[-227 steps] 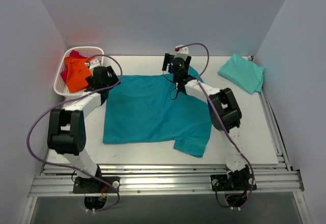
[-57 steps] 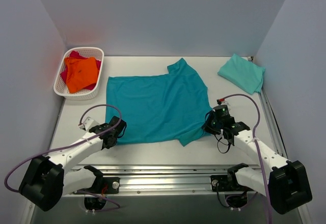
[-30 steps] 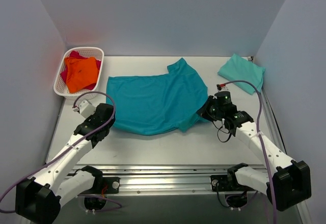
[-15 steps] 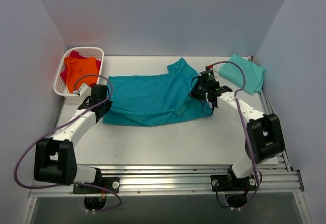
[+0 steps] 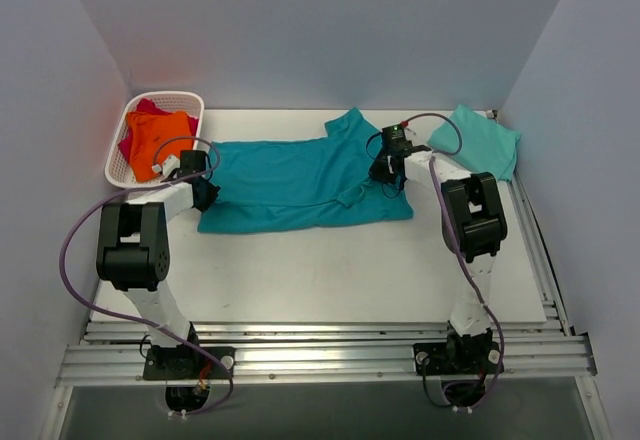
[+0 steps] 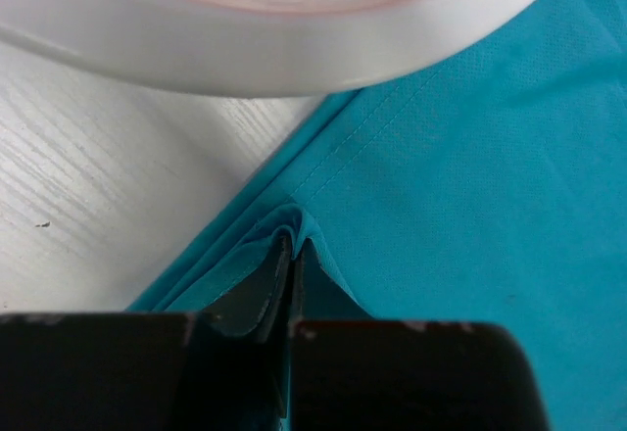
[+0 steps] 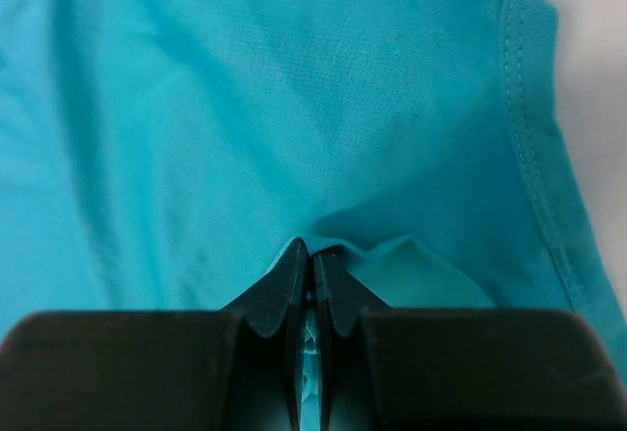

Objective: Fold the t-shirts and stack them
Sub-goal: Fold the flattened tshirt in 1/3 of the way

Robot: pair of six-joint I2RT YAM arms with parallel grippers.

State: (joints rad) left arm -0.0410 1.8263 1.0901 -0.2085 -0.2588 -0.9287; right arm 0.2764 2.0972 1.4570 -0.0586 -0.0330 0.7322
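Bare surface (image 5: pixel 330 270) in the lower middle of the top view: the near hem of the deep teal t-shirt (image 5: pixel 290 185) lay there a couple of seconds ago and is gone from it now. Both arms have swung it up-frame, so the shirt is doubled over and lies as a flat band across the middle of the frame. One sleeve (image 5: pixel 348 125) pokes out at its upper right. Reads as the first fold of this shirt made, not yet let go; more folding and the stacking look still to come.

Left tool (image 6: pixel 291 250), at the band's left end: fingers pinched almost together, a thin ridge of teal cloth clamped between the tips, layered edges under it. The tips look low at the cloth; contact with the surface can't be judged.

Right tool (image 7: pixel 311 255), at the band's upper right: tips likewise nearly closed, gripping a small pucker of teal fabric, with a stitched hem running down the right of its wrist view.

Farther back, upper left: white lattice basket (image 5: pixel 118 165) just beside the left tool, holding an orange t-shirt (image 5: pixel 160 142) over a magenta-red one (image 5: pixel 143 109). Upper right: folded mint-green t-shirt (image 5: pixel 480 142), near the right tool but apart from it.
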